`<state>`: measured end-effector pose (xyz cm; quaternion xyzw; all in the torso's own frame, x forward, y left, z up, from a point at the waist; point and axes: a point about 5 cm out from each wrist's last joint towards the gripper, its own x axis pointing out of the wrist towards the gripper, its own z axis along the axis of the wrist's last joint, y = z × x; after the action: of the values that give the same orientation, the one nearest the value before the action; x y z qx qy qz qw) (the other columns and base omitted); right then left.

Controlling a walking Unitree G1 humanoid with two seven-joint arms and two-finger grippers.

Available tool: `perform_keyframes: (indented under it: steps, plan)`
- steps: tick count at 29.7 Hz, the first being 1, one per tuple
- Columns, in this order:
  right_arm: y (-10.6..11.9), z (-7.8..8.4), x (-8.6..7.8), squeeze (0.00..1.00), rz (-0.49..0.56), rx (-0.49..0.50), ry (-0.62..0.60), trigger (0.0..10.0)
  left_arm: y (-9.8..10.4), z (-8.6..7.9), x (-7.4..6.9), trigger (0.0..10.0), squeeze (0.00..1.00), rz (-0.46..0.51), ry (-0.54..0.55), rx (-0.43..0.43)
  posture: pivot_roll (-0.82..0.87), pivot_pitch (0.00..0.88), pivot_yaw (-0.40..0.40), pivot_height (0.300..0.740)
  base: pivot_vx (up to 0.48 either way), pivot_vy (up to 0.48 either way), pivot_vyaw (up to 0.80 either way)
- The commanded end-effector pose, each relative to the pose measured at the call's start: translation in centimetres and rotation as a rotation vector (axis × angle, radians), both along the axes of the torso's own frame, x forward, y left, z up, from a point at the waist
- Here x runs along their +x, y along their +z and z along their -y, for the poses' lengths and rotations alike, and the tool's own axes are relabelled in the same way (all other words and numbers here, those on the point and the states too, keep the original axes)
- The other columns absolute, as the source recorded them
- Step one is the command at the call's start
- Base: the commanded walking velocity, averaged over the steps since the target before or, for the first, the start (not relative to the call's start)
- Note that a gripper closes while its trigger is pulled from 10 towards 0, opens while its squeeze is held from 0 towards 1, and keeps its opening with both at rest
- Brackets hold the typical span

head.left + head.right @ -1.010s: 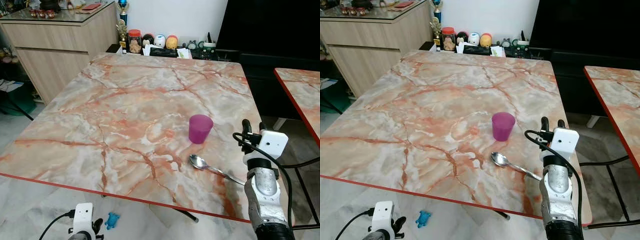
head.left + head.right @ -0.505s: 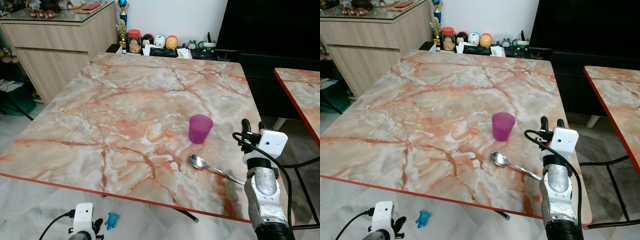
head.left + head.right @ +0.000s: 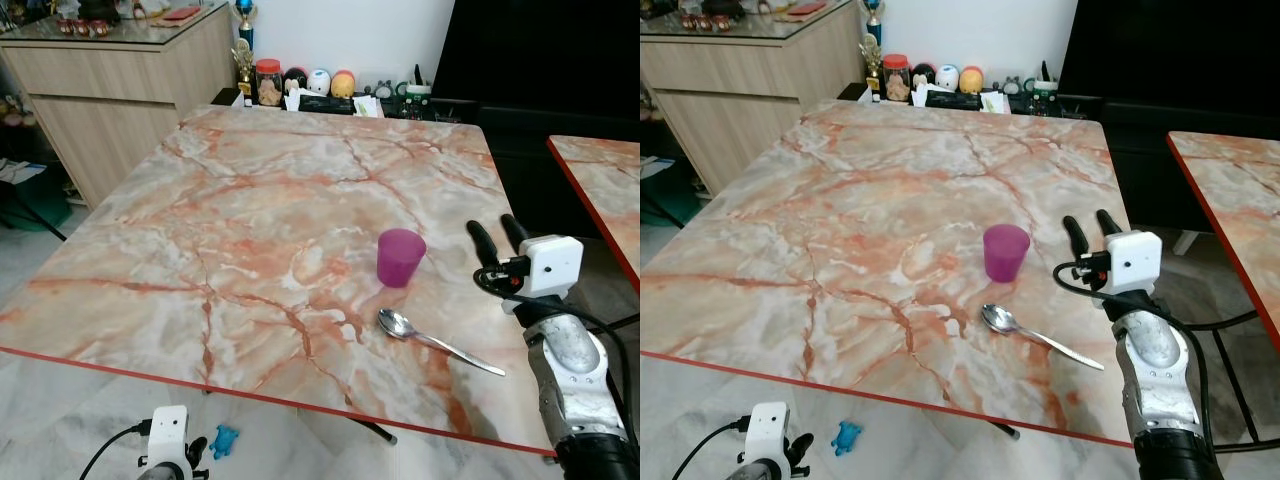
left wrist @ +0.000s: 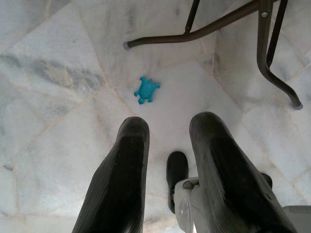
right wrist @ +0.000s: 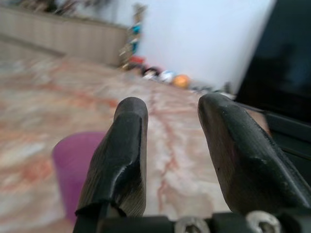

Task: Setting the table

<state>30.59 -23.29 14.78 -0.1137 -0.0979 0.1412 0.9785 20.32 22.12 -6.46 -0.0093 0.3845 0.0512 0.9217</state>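
Note:
A purple plastic cup [image 3: 400,256] stands upright on the marble table [image 3: 250,200], toward its right side. A metal spoon [image 3: 436,340] lies just in front of the cup, bowl to the left, handle pointing to the right front. My right gripper [image 3: 497,230] hovers open and empty above the table's right edge, to the right of the cup and a hand's width from it; in the right wrist view the cup [image 5: 77,162] shows past the fingers [image 5: 121,150]. My left gripper [image 4: 167,141] hangs open high above the floor in front of the table's front edge.
A wooden sideboard [image 3: 120,80] stands at the back left. Jars and small figures [image 3: 310,85] line a low shelf behind the table. A second marble table [image 3: 600,190] is at the right. A blue toy [image 3: 224,440] lies on the tiled floor beside the table legs [image 4: 204,31].
My right arm has swung to the right and tilted forward, uncovering the spoon's handle; the fingers now point about level over the table. Cup, spoon and left arm have not moved.

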Motion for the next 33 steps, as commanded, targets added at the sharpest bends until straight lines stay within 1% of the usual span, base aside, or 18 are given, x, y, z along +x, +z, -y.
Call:
perform_keyframes:
  steps: [1,4,5,7,8,9,11,14,16,20,23,26,33]
  plan:
    - [0.5,0.0,-0.2,0.00,-0.013,-0.007,0.061,10.0,-0.2,-0.1,-0.3,10.0,0.00,-0.021,0.013,-0.004,0.11,0.000,-0.022,0.740,0.000,0.000,0.00]
    - [-0.3,-0.4,-1.1,0.00,-0.123,-0.052,0.201,10.0,-0.2,-0.1,-0.2,10.0,0.00,-0.020,0.014,-0.004,0.11,0.000,-0.020,0.740,0.000,0.000,0.00]
    - [-1.4,-1.0,-2.1,0.00,-0.214,-0.117,0.316,10.0,-0.2,-0.2,-0.2,10.0,0.00,-0.020,0.015,-0.005,0.11,0.000,-0.020,0.740,0.000,0.000,0.00]
    - [-2.1,-1.3,-2.9,0.00,-0.281,-0.159,0.394,10.0,-0.2,-0.2,-0.2,10.0,0.00,-0.020,0.015,-0.005,0.10,0.000,-0.020,0.740,0.000,0.000,0.00]
    - [-2.4,-1.4,-3.2,0.00,-0.301,-0.167,0.413,10.0,-0.2,-0.2,-0.2,10.0,0.00,-0.019,0.015,-0.005,0.10,0.000,-0.020,0.740,0.000,0.000,0.00]
    - [-2.6,-1.3,-3.4,0.00,-0.328,-0.146,0.421,10.0,-0.1,-0.2,-0.2,10.0,0.00,-0.018,0.016,-0.006,0.10,0.000,-0.019,0.740,0.000,0.000,0.00]
    - [-2.8,-1.3,-3.5,0.00,-0.346,-0.129,0.421,10.0,-0.1,-0.2,-0.2,10.0,0.00,-0.018,0.017,-0.006,0.10,0.000,-0.018,0.740,0.000,0.000,0.00]
    - [-3.6,-1.8,-4.2,0.00,-0.403,-0.136,0.485,10.0,-0.1,-0.2,-0.2,10.0,0.00,-0.016,0.017,-0.007,0.10,0.000,-0.015,0.740,0.000,0.000,0.00]
    - [-3.9,-1.9,-4.3,0.00,-0.414,-0.141,0.493,10.0,-0.1,-0.2,-0.1,10.0,0.00,-0.015,0.018,-0.007,0.11,0.000,-0.015,0.740,0.000,0.000,0.00]
    - [-4.2,-1.8,-4.0,0.00,-0.445,-0.123,0.465,10.0,0.0,-0.3,-0.1,10.0,0.00,-0.010,0.026,-0.011,0.11,0.000,-0.015,0.740,0.000,0.000,0.00]
    - [-4.4,-2.1,-4.2,0.00,-0.481,-0.126,0.499,10.0,0.0,-0.3,0.0,10.0,0.00,-0.002,0.028,-0.022,0.11,0.000,-0.016,0.740,0.000,0.000,0.00]
    - [-4.4,-2.3,-4.4,0.00,-0.482,-0.120,0.519,10.0,0.0,-0.3,-0.1,10.0,0.00,-0.008,0.022,-0.019,0.11,0.000,-0.016,0.740,0.000,0.000,0.00]
    - [-4.5,-2.4,-4.4,0.00,-0.496,-0.117,0.525,10.0,-0.1,-0.2,-0.2,10.0,0.00,-0.013,0.025,-0.027,0.11,0.000,-0.017,0.740,0.000,0.000,0.00]
